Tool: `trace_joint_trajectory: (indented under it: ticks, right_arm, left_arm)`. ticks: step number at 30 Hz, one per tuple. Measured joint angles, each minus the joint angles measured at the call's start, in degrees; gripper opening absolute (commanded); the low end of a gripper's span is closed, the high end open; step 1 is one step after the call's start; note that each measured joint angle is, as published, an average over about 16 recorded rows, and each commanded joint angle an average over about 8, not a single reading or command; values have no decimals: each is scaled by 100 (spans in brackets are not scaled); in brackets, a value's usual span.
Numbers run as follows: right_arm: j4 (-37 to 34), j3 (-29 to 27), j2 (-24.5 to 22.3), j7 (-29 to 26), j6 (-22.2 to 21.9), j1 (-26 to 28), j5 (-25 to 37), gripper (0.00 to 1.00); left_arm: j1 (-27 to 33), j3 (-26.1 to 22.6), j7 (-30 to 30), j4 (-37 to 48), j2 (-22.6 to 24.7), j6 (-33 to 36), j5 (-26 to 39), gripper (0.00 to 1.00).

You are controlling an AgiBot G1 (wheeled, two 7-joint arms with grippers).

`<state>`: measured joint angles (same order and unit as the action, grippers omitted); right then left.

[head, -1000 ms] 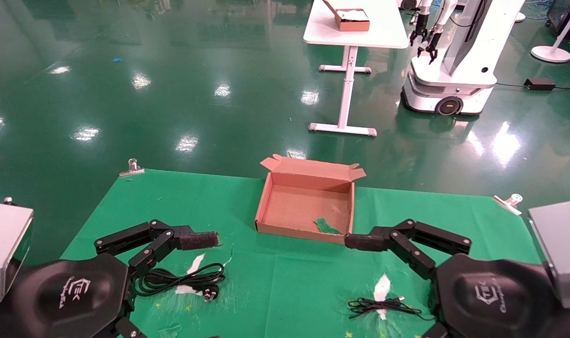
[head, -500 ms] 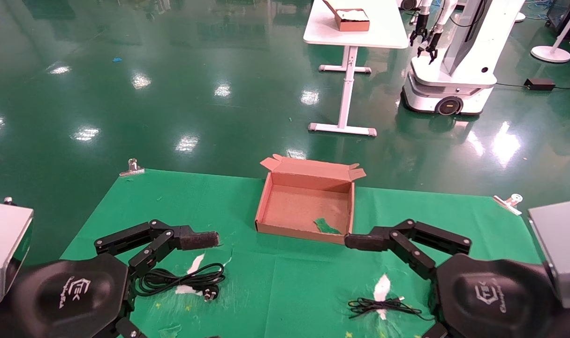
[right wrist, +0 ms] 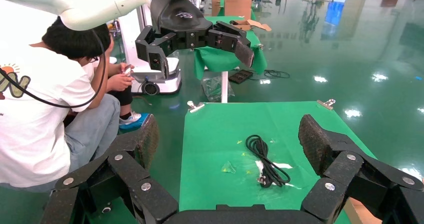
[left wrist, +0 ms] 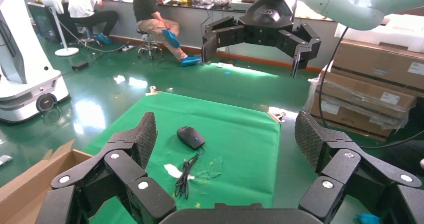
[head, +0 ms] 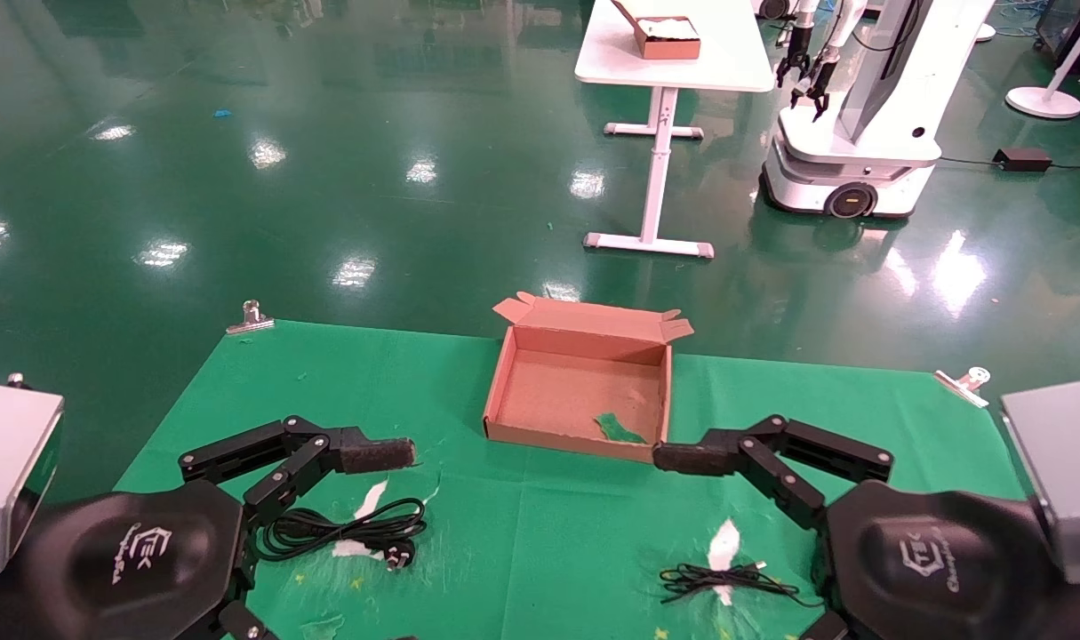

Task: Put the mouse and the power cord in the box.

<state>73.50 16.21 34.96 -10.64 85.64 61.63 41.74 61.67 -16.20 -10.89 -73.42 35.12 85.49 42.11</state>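
Leftmost, the left gripper (head: 362, 476) hovers above the green-covered table (head: 540, 551), its jaws spread wide and holding nothing. Just beneath it the power cord (head: 344, 531) lies coiled on the cloth, its pronged plug pointing toward the table's middle. Farther back, at the centre, sits the box (head: 578, 391) with its lid flap folded open and a green scrap (head: 618, 428) on its floor. To the right, the right gripper (head: 708, 480) hangs just in front of the box's near right corner, jaws likewise wide apart and empty. The mouse (left wrist: 190, 136) rests on the cloth on that side, with its thin bundled cable (head: 726, 580) lying close by.
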Motion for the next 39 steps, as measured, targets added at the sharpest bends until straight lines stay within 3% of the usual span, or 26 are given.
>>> trace_joint_trajectory:
  ticks: [13, 19, 24, 28, 34, 39]
  right_arm:
    - [-10, 4, -14, 2, -12, -24, 19, 100]
    - [17, 59, -120, 19, -87, -178, 215, 100]
    - [110, 158, -286, -3, -199, -334, 562, 100]
    - [213, 313, -413, -102, -262, -354, 1018, 100]
    - [345, 549, -479, -352, -280, -135, 1655, 100]
    - [383, 703, -438, -536, -222, 124, 2027, 100]
  left_arm:
    - [-1, -10, 2, -9, -10, 5, 27, 100]
    - [109, -196, 6, -116, -71, 54, 512, 100]
    - [388, -577, -27, -199, -51, 129, 1445, 100]
    - [761, -1043, -168, -205, 104, 151, 2603, 100]
    - [1357, -1682, -463, -77, 487, 143, 4178, 100]
    - [1696, -2016, -687, 47, 775, 107, 5026, 100]
